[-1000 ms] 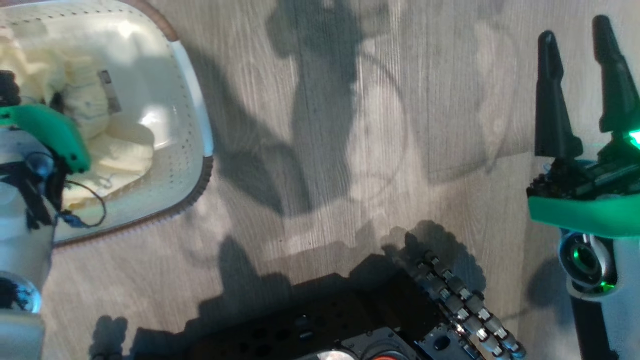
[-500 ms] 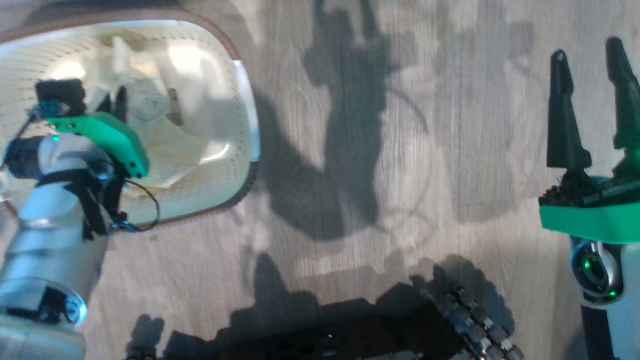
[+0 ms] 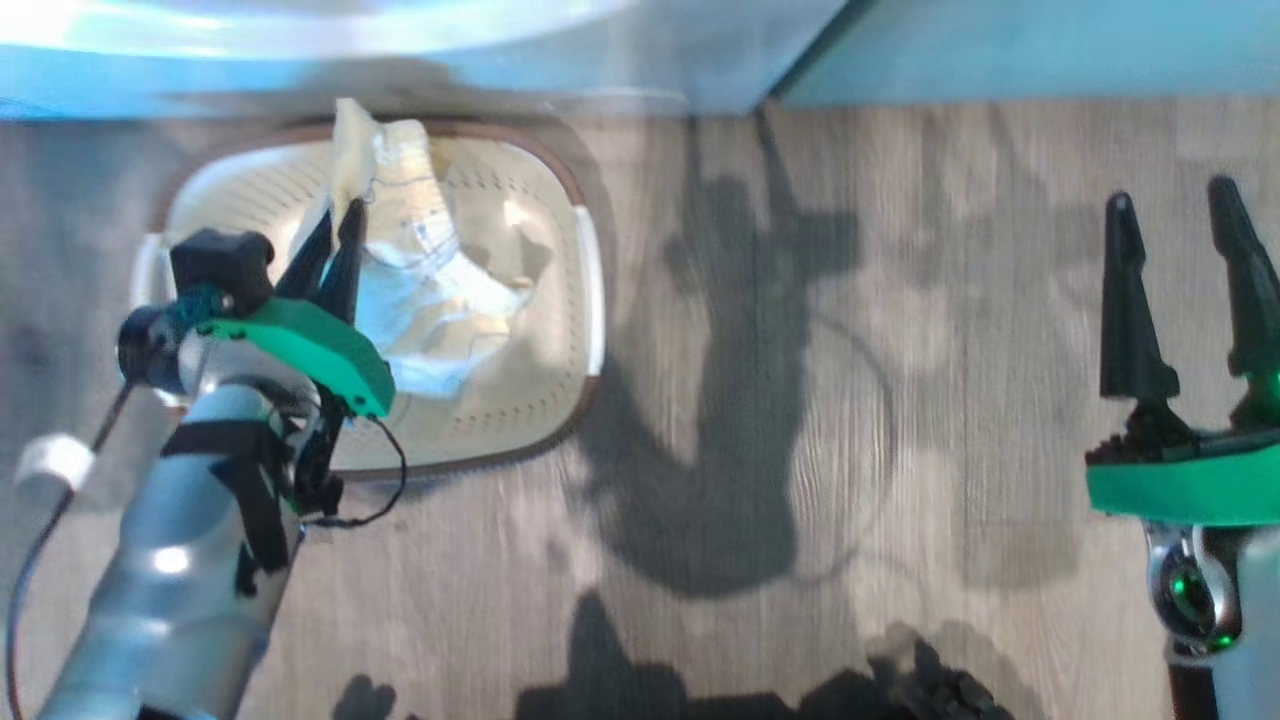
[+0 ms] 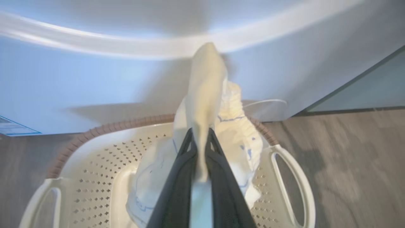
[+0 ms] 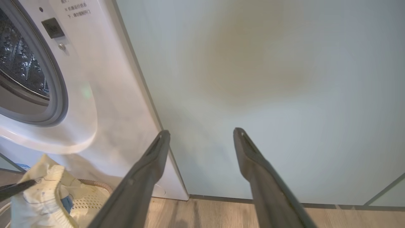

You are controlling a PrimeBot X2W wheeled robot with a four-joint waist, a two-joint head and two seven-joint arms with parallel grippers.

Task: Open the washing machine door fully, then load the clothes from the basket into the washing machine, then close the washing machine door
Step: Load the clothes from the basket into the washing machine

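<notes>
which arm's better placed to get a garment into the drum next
Left. The left tool is shut on a pale yellow garment raised over the basket, right before the washing machine. The right tool stands open and empty, off to the side facing the cabinet.

Silvery left forearm (image 3: 170, 590) with black straps (image 3: 245, 480), thin black cable (image 3: 402, 470), green wrist plate (image 3: 320, 350). The left gripper (image 3: 340, 212) and right gripper (image 3: 1170, 195) have long, tapered dark fingers (image 3: 1125, 320).
</notes>
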